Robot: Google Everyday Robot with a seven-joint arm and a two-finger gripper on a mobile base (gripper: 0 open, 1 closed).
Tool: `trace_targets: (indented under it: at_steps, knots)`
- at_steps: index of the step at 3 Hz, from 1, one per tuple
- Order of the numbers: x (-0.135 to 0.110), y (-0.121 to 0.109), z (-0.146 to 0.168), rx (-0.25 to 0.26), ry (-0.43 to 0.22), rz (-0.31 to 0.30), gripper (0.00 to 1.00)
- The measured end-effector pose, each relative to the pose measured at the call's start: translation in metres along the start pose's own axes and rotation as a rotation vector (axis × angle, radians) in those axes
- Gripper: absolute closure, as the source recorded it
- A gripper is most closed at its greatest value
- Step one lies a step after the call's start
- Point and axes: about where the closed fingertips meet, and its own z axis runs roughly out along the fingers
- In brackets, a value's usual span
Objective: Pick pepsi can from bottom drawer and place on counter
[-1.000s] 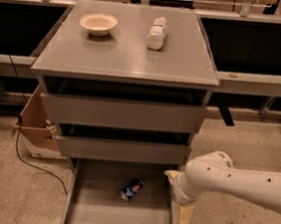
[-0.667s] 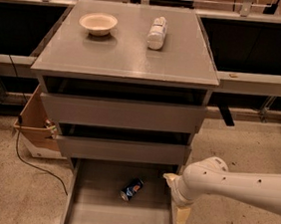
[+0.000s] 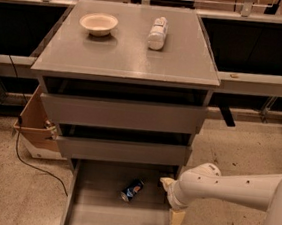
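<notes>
The pepsi can lies on its side on the floor of the open bottom drawer, near the middle and towards the back. My gripper hangs at the end of the white arm over the drawer's right edge, a short way right of the can and apart from it. It holds nothing that I can see. The counter is the grey top of the cabinet, well above the gripper.
A cream bowl and a white plastic bottle lying on its side sit on the counter's far part. Two shut grey drawers are above the open one. A cardboard box and a black cable are left of the cabinet.
My arm has shifted slightly left, bringing the gripper closer to the drawer's right edge. The can has not moved.
</notes>
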Motion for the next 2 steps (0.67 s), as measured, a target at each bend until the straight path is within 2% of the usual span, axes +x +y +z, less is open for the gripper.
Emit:
trace_targets:
  at_steps: [1,2]
  knots:
    - [-0.005,-0.007,0.03,0.001,-0.057,0.001,0.0]
    - [-0.01,-0.028,0.093,0.007,-0.151,-0.014,0.0]
